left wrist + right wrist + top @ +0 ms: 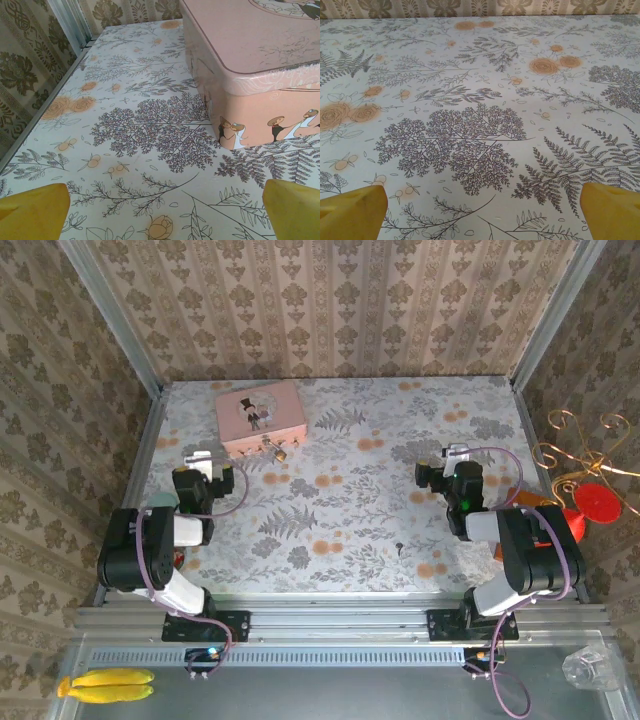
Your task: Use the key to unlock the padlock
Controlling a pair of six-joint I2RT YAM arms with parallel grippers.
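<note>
Padlock (281,452) hangs from the latch on the front of the pink tin (260,410). Both the left claw (162,207) and the right claw (481,209) gape open, empty.

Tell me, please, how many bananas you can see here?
2. Both lie side by side at the top view's bottom-left corner: the upper banana and the lower banana. None looks hidden.

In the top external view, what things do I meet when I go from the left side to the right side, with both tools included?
left tool → pink tin → key, a thin dark sliver → right tool → red round object. The padlock lies within the tin's width, so it is left out.
</note>
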